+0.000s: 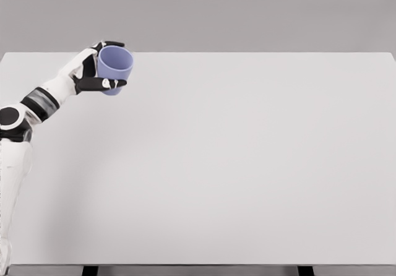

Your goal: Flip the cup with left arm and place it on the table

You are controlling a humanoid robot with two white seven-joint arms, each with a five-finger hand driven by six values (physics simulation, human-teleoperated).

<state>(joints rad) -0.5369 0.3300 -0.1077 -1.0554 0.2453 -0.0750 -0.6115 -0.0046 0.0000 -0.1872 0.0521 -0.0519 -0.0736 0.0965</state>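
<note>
Head view. A white table fills most of the frame, its far edge running straight across the upper part against a plain grey wall; two dark legs show below its near edge. The left arm enters at the lower left edge, rises along the left side, bends at a joint with a dark round cap, and reaches up and to the right toward the table's far left corner. Its forearm is white with a grey and black band near the elbow. The left hand is clasped around a blue cup: dark fingers wrap over the top of the cup and another dark digit runs beneath it, near its narrower end. The cup is tilted, with its wide open mouth turned up and toward the camera, so the inside is partly visible. It lies over the far left part of the table; whether it touches the surface cannot be told from this view.
</note>
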